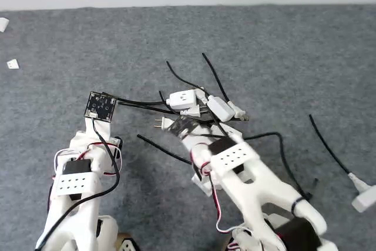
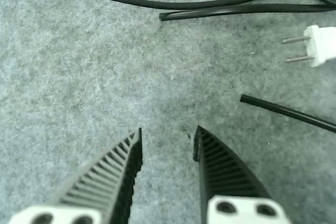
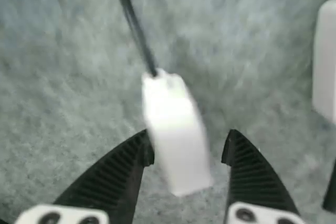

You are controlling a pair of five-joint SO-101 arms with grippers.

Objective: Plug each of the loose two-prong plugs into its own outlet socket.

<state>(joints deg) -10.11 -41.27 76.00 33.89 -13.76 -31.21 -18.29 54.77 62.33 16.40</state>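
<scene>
My right gripper (image 3: 189,136) is open, and a white plug (image 3: 176,135) sits between its fingers, its black cord running away from me. The plug lies close against one finger, with a small gap to the other. In the high view the right gripper (image 1: 181,126) sits beside a two-prong plug (image 1: 161,123) just below a white outlet socket (image 1: 182,99); a second white socket block (image 1: 220,108) lies to the right. My left gripper (image 2: 168,131) is open over bare mat, with a white two-prong plug (image 2: 320,45) off to one side.
Black cords (image 1: 194,86) cross the grey mat around the sockets, and cords (image 2: 226,6) also lie beyond my left gripper. Another white plug (image 1: 364,195) with its cord lies at the far right edge. The left arm's wrist board (image 1: 101,107) covers its gripper from above.
</scene>
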